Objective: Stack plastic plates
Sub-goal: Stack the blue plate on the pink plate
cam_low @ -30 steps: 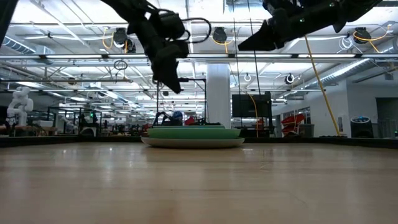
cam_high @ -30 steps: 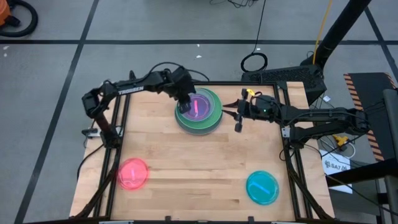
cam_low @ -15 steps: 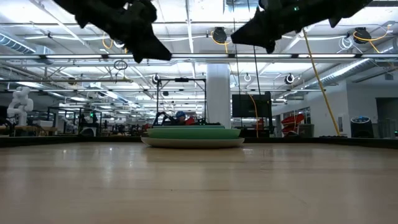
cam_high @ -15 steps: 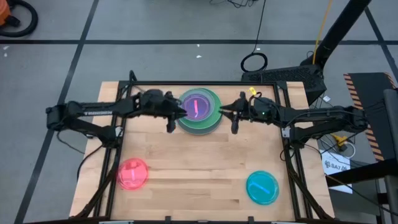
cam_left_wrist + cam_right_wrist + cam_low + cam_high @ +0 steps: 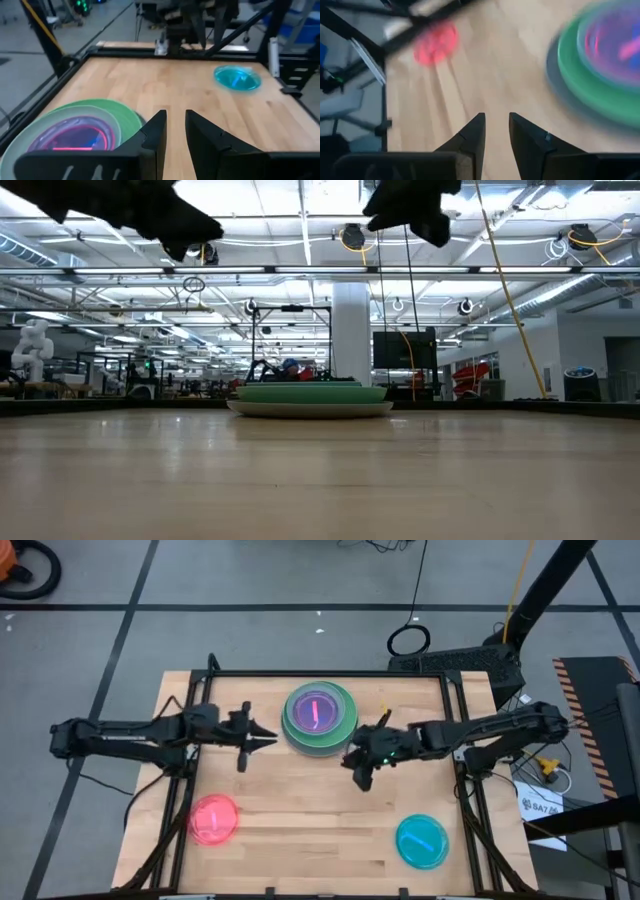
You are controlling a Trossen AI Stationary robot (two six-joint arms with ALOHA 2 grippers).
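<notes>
plates stacked at the back (image 5: 319, 719), green and grey with purple on top; loose pink plate (image 5: 214, 819) and teal plate (image 5: 422, 841) sit flat up front

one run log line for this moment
stack: back centre | pink plate, teal plate: loose | left gripper, right gripper: empty, beside stack

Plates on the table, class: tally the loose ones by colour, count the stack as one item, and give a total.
Loose pink plate: 1
Loose teal plate: 1
Stack of plates: 1
Total: 3
</notes>
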